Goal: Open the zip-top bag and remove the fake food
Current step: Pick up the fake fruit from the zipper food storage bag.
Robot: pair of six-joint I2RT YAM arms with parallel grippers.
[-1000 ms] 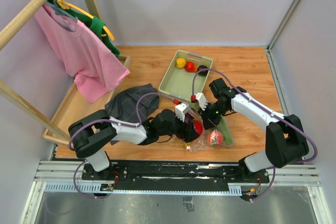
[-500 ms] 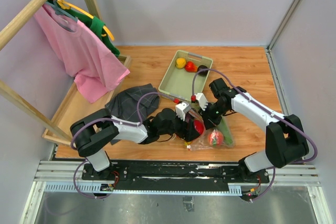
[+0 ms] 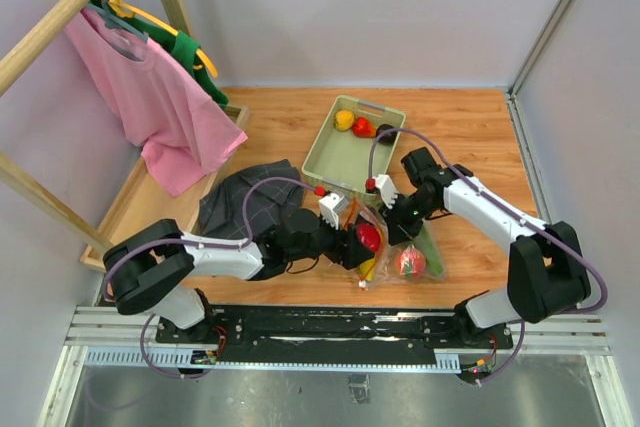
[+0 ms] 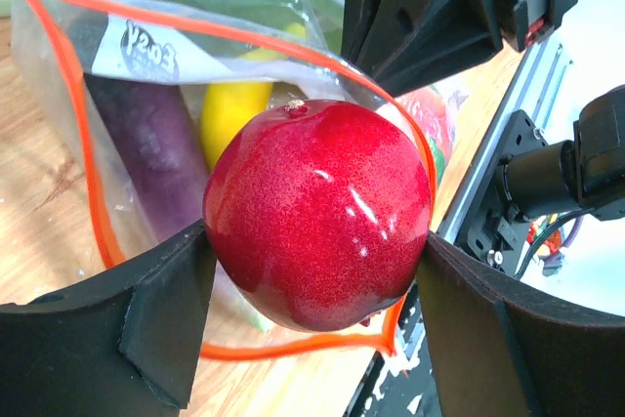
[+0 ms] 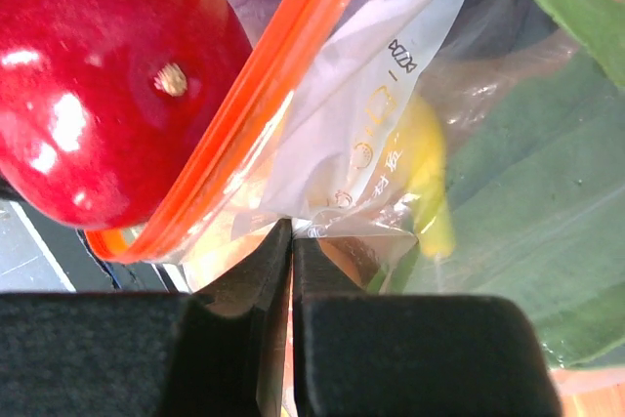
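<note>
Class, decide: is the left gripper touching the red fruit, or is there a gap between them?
Touching. In the left wrist view, both fingers of the left gripper press against opposite sides of the red fruit.

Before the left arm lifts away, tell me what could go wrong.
1. The glossy red fruit is squeezed only at its round sides by the left pincer; it may slip and roll away.
2. It sits in the orange rim of the zip-top bag, which might snag; the right pincer pinches just a thin fold, which could pull free.
</note>
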